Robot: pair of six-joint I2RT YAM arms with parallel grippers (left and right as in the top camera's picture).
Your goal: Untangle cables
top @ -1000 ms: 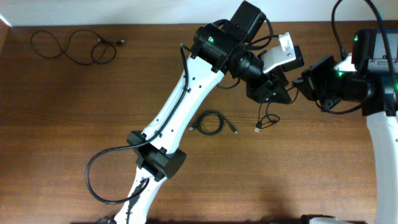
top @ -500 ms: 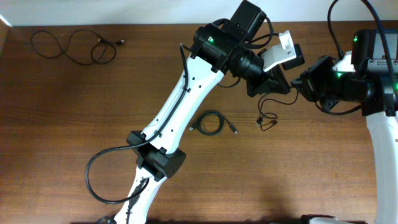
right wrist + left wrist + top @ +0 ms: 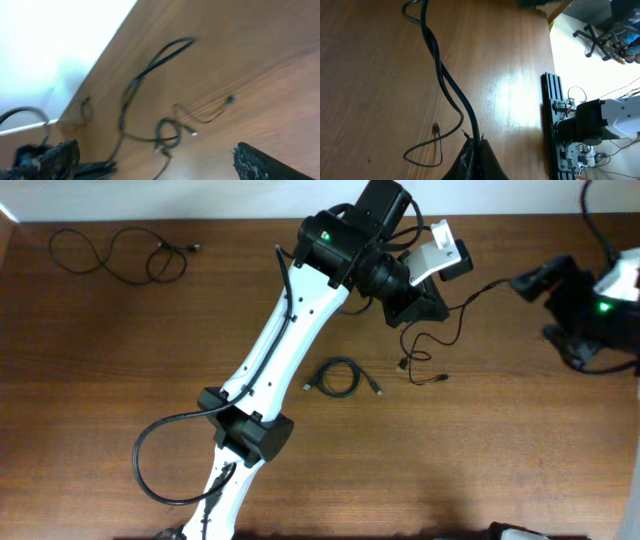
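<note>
My left gripper (image 3: 418, 302) is shut on a thin black cable (image 3: 432, 340) near the table's back middle. In the left wrist view the cable (image 3: 445, 82) comes out from between the closed fingers (image 3: 477, 150) and runs off across the wood, with a thin loop (image 3: 427, 152) beside them. One strand stretches right toward my right gripper (image 3: 530, 282); the rest hangs down to plug ends (image 3: 404, 365). The right gripper (image 3: 155, 152) stands open, its fingers (image 3: 260, 165) wide apart and clamping nothing. A small coiled cable (image 3: 340, 377) lies mid-table. Another cable (image 3: 120, 255) lies spread out at the back left.
The left arm (image 3: 285, 350) crosses the table diagonally from the front edge, with its thick black hose (image 3: 165, 445) looping beside the elbow. The right arm's body (image 3: 600, 320) sits at the right edge. A black rail and a stand (image 3: 555, 125) lie beyond the table edge.
My right gripper has opened and drawn back to the right, away from the left gripper. The left gripper closed on the cable and shifted slightly left, leaving a strand stretched between the two.
</note>
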